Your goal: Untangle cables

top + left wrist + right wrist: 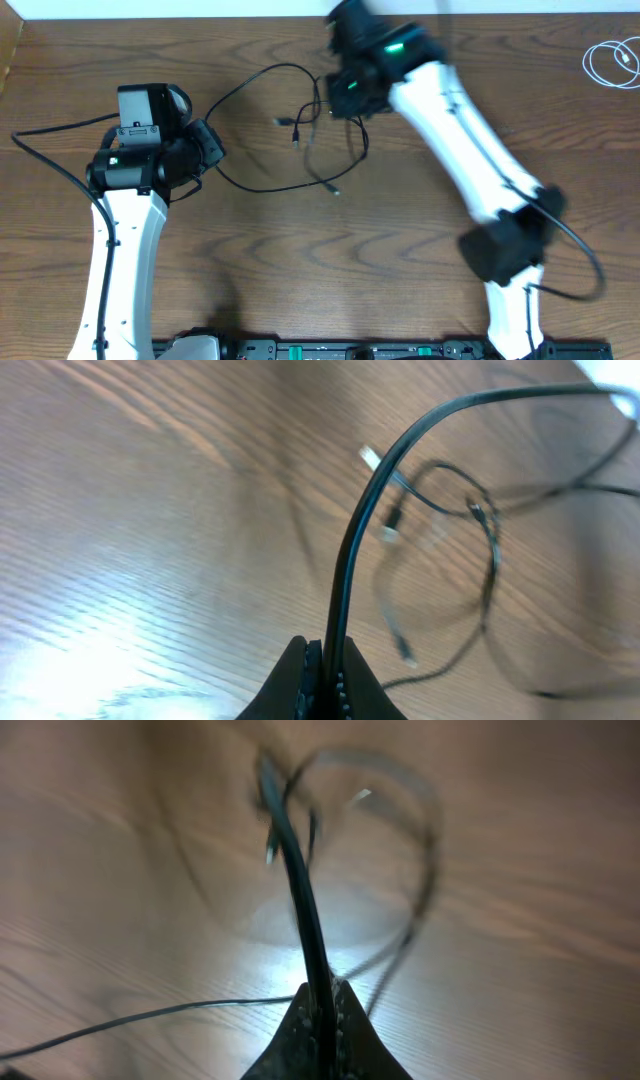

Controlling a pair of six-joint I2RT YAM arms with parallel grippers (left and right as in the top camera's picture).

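Thin black cables (262, 186) lie tangled in loops on the wooden table between my two arms, with small plug ends (284, 122) near the middle. My left gripper (212, 146) is shut on one black cable (352, 550), which rises from the jaws (324, 660) toward the tangle (478, 510). My right gripper (340, 100) is shut on a black cable (300, 890) that runs up from its jaws (324, 995) to a blurred loop (400, 850). A coiled white cable (612, 62) lies apart at the far right.
The table's far edge (200, 17) runs along the top of the overhead view. A thicker black cord (45, 155) loops out left of my left arm. A black rail (380, 350) lies along the near edge.
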